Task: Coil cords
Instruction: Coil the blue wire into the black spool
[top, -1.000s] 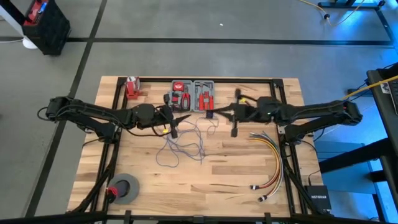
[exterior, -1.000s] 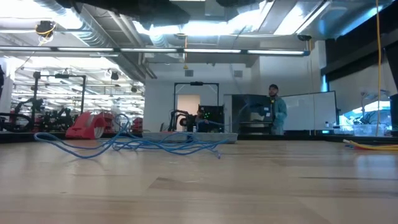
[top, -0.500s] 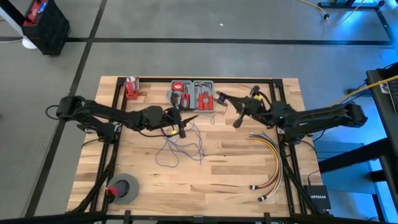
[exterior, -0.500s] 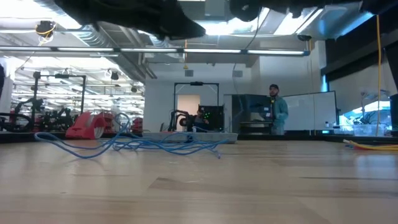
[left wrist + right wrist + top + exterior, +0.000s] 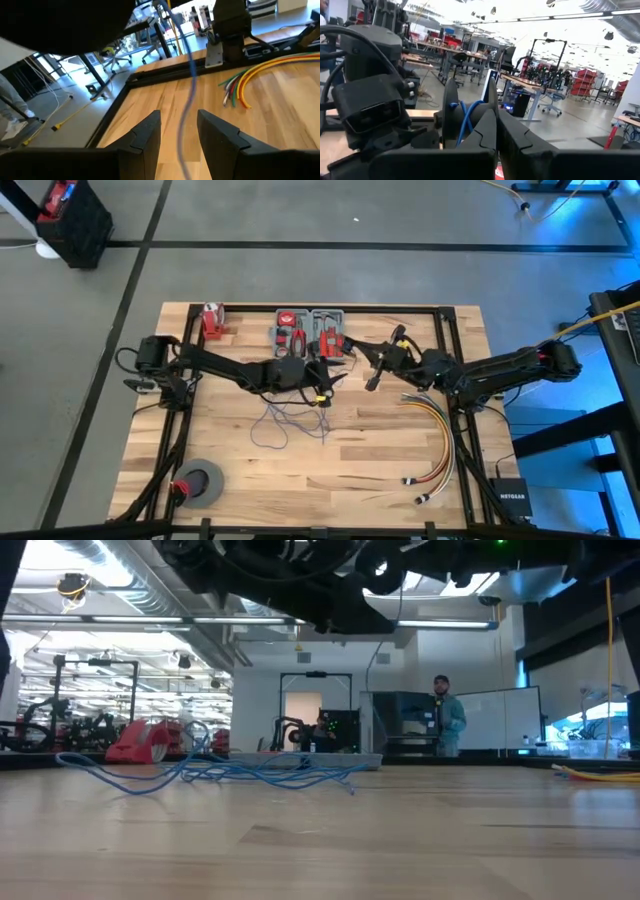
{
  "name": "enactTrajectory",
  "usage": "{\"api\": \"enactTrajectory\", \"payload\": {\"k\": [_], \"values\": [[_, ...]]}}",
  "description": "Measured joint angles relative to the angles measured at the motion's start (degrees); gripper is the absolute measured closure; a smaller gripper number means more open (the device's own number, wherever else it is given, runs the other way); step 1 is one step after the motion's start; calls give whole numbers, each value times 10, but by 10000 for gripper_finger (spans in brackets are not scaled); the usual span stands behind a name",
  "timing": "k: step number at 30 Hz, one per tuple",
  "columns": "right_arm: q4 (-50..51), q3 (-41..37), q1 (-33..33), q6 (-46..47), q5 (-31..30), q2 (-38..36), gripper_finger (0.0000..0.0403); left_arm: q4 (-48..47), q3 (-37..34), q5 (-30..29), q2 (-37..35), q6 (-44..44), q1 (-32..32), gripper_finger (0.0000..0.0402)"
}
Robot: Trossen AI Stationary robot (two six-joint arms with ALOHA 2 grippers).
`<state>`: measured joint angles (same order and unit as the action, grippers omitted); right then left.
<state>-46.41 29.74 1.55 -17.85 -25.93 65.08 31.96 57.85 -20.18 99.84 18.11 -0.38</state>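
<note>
Loosely tangled thin blue cords (image 5: 290, 418) sprawl below the left hand (image 5: 335, 379), open; right hand (image 5: 372, 380) clenched.

Both arms are stretched inward, raised off the counter. The left tool (image 5: 335, 380) is held open, fingers parted; the right tool (image 5: 358, 347) is clamped shut.

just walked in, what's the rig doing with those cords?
Both arms are up over the back-middle of the table. The right gripper is shut on a blue cord. That strand runs between the open fingers of the left gripper, which has not closed on it. The rest of the cords lie loose and uncoiled on the table, beside a bundle of yellow, orange and red cables.
</note>
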Motion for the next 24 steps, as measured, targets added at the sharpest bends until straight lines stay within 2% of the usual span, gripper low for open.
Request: {"api": "enactTrajectory", "payload": {"k": [22, 24], "values": [[-6, 0, 27, -20, -26, 0, 398, 2, 3, 0, 8, 17, 1, 279], [-6, 0, 27, -20, -25, 0, 398, 1, 3, 16, 8, 16, 1, 280]]}}
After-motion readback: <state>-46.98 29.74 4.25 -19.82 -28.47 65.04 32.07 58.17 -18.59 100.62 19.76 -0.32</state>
